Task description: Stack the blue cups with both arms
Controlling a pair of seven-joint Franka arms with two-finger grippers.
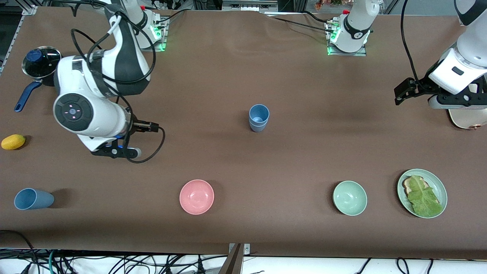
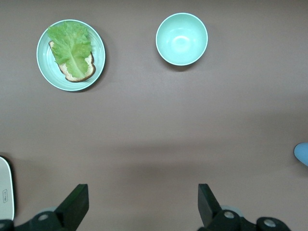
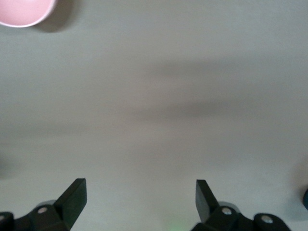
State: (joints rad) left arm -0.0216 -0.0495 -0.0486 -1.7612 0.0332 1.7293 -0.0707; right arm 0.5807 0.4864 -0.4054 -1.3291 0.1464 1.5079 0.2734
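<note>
The two stacked tapered plastic cups are blue – the upper one medium blue, the lower one duller grey-blue. The round shallow bowl is pink and the round smaller bowl pale green – both on the plain brown table.

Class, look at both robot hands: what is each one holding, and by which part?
Nothing is held. The left hand and the right hand both stand open over bare table, with nothing between the fingers.

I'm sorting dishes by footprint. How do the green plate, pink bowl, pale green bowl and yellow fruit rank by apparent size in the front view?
1. green plate
2. pink bowl and pale green bowl, too alike to rank
3. yellow fruit
</note>
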